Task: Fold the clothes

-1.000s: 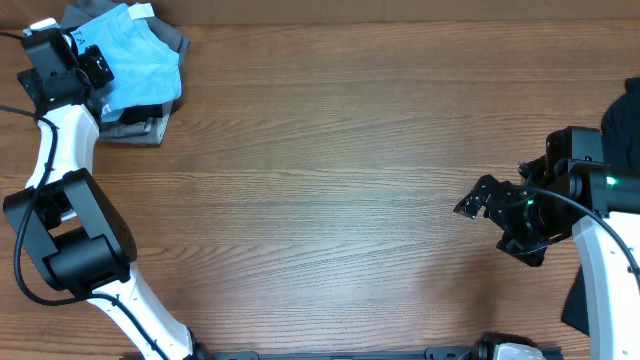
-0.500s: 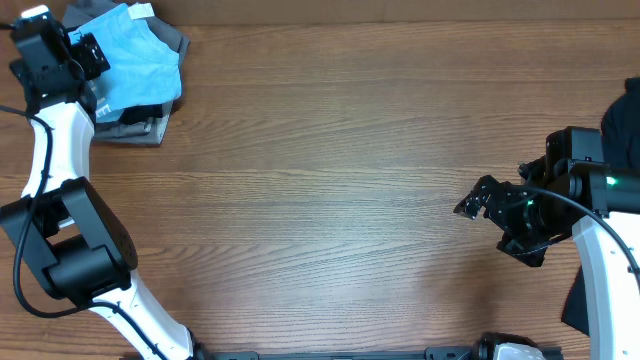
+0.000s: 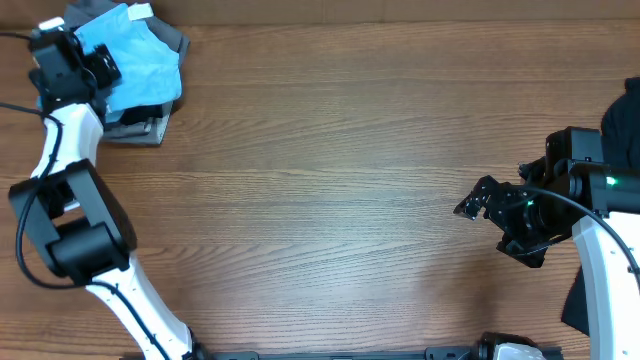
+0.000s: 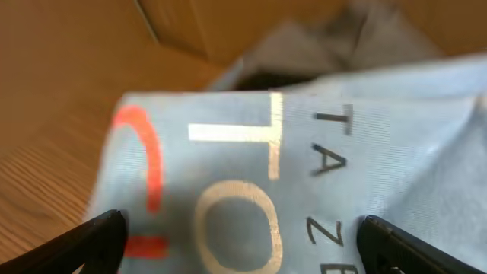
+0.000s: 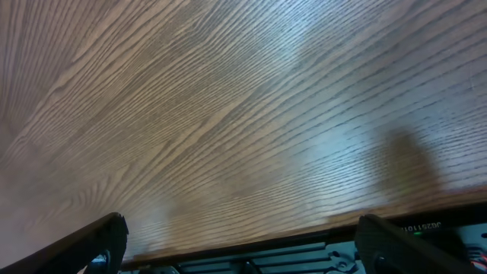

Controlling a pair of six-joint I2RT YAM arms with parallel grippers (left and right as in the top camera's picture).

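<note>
The clothes, a light blue T-shirt (image 3: 140, 60), lie crumpled on a pile at the table's back left corner. My left gripper (image 3: 101, 68) hovers at the shirt's left edge. In the left wrist view the shirt (image 4: 358, 152) fills the lower right of the frame, showing red and white lettering. There my left gripper (image 4: 243, 230) stands open, its fingertips (image 4: 106, 232) spread wide on either side of the print with nothing clamped. My right gripper (image 3: 472, 205) hangs open over bare wood at the right, far from the shirt. In its own view the right gripper (image 5: 242, 230) holds nothing.
Black and grey folded garments (image 3: 138, 125) lie under the shirt. A large dark garment (image 3: 625, 120) sits at the right edge behind my right arm. The table's near edge and a dark frame (image 5: 304, 255) show below the right gripper.
The left wrist swung a little toward the back left corner, then came back to the shirt's edge. The right arm has not moved.
</note>
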